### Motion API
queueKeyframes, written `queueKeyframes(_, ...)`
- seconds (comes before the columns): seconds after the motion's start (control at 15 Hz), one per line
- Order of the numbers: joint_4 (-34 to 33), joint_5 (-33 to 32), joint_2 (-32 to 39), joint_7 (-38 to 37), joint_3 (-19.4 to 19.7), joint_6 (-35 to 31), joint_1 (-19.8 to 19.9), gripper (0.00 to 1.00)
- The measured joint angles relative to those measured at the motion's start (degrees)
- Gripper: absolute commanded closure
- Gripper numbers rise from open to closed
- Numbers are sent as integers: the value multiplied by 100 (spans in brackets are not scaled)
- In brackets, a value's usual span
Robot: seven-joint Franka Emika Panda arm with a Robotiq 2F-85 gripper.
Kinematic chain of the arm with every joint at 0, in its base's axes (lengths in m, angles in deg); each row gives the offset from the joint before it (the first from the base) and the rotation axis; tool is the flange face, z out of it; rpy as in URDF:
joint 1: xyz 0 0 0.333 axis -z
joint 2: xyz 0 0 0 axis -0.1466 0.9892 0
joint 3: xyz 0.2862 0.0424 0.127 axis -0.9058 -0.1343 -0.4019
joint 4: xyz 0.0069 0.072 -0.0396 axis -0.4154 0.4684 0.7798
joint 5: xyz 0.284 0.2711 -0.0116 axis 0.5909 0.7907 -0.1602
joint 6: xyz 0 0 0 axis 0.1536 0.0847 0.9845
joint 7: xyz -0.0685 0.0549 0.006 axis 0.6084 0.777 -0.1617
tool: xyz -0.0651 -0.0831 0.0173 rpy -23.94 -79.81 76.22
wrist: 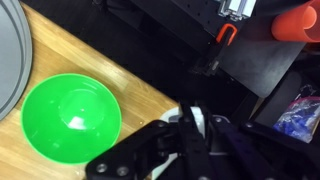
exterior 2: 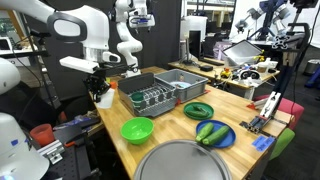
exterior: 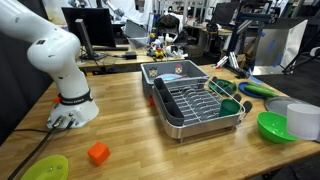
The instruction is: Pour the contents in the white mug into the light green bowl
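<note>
Setting: a lab with desks and monitors behind, and a wooden table [exterior: 130, 100] in front.
Gripper: the gripper [wrist: 195, 140] has its fingers drawn in against the white mug [wrist: 198, 118], gripping it by its wall or handle. It hangs just past the table's edge, over dark ground.
Light green bowl: the light green bowl [wrist: 70, 120] stands upright on the wood near that edge and apart from the mug. It shows in both exterior views [exterior: 272, 126] [exterior 2: 137, 129].
Dish rack: the dish rack [exterior: 200, 128] sits mid-table with a dark green cup [exterior: 230, 104] inside.
Writing: too blurred to read in any view.
</note>
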Motion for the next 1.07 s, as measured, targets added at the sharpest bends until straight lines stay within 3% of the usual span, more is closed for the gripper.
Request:
queueKeyframes(0.07, 0, 0, 0, 0, 0, 0, 0, 98)
queueKeyframes(0.27, 0, -11, 0, 0, -3, 0, -1, 98)
queueKeyframes(0.33, 6, -327, 75, -189, 188, -103, -150, 98)
queueKeyframes(0.53, 5, -1636, 618, -1069, 1490, -491, -1014, 98)
queueKeyframes(0.8, -120, -3100, 1345, -1628, 3305, -674, -1959, 98)
queueKeyframes(1.07, -547, -3814, 1943, -2006, 4343, -704, -2485, 98)
